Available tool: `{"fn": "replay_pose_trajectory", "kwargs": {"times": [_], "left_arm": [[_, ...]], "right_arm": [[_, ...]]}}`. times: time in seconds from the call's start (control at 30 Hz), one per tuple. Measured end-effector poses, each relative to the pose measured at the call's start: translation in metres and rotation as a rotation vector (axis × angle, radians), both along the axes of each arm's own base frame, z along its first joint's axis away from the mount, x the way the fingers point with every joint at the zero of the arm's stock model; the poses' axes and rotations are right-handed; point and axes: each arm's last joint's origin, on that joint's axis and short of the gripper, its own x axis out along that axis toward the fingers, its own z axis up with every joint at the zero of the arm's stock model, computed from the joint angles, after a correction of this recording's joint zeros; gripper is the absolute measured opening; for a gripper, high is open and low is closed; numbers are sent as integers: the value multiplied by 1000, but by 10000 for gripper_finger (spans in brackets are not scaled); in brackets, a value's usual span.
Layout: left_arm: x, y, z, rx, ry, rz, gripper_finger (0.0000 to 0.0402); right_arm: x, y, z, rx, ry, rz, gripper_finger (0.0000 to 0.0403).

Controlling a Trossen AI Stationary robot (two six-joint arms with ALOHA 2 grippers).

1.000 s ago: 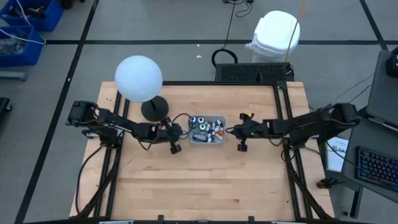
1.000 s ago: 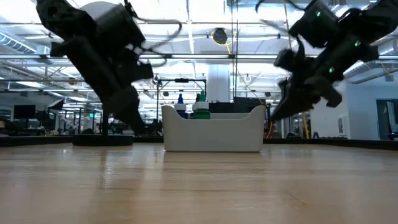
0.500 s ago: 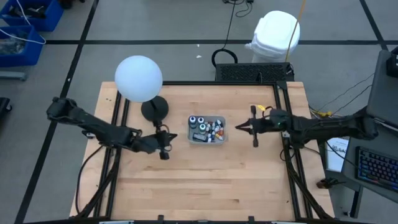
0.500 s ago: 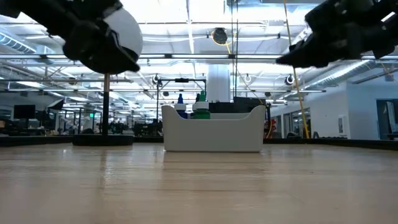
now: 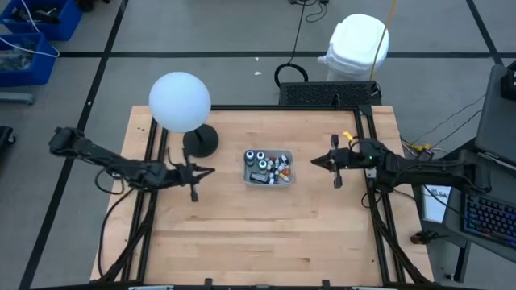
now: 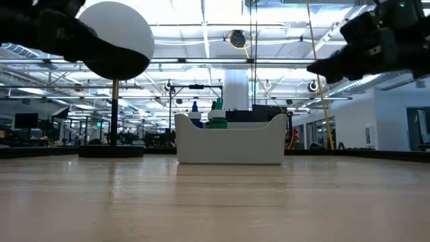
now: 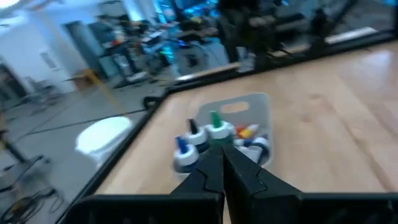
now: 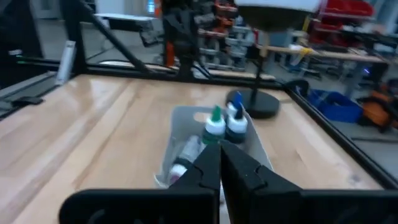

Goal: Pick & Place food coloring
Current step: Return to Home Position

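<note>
Food coloring [image 5: 268, 167] sits in the gray bin [image 6: 228, 144] at table centre. Left gripper [image 5: 207, 171] is left of the bin and right gripper [image 5: 318, 163] right of it. Both are apart from it, with jaws pinched together on nothing. Reads as homing. Next: fold both arms back, no grasp needed.

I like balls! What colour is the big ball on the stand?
The ball is white; the high view shows it best.
</note>
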Motion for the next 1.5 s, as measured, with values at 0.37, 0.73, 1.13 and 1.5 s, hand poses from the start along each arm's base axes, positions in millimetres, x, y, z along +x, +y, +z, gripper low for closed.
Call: {"fn": "replay_pose_trajectory", "kwargs": {"times": [0.37, 0.73, 1.13, 1.5], "left_arm": [[-35, -12, 8, 52, -106, -55, 4], [-33, -3, 8, 182, -84, -243, 2], [-40, 26, 10, 183, -84, -125, 1], [-69, 31, 16, 199, -191, -211, 1]], "right_arm": [[-24, 11, -14, 7, -110, -68, 0], [-23, 23, -8, -15, -160, 21, 0], [-24, 23, -5, -29, -171, -35, 0], [-32, 26, -7, -24, -102, -16, 0]]}}
